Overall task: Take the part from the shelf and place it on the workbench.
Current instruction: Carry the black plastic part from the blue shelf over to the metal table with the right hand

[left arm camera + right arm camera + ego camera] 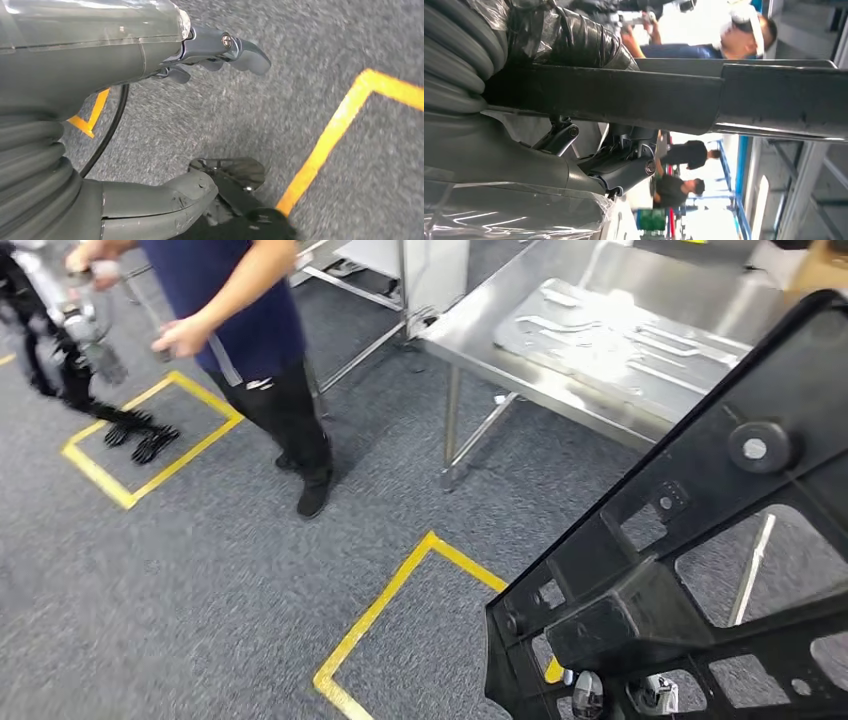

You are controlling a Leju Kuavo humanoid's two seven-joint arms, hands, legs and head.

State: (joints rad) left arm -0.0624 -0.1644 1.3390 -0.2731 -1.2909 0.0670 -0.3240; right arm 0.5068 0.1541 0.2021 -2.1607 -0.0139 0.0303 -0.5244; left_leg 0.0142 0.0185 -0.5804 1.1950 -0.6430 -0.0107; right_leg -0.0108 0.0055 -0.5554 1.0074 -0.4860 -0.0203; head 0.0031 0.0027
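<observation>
One person (250, 330) stands near, perhaps beside, workbench (560, 390).

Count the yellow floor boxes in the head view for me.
2: one yellow tape box at far left beside the person, one yellow tape box near the black part, which cuts off its corner. More may lie outside the frame.

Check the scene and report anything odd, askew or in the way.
Nothing looks damaged or spilled. The black part, carried by the right hand, rides tilted, which fits carrying. A person stands on the carpet near the steel workbench, where a stamped metal sheet already lies.
</observation>
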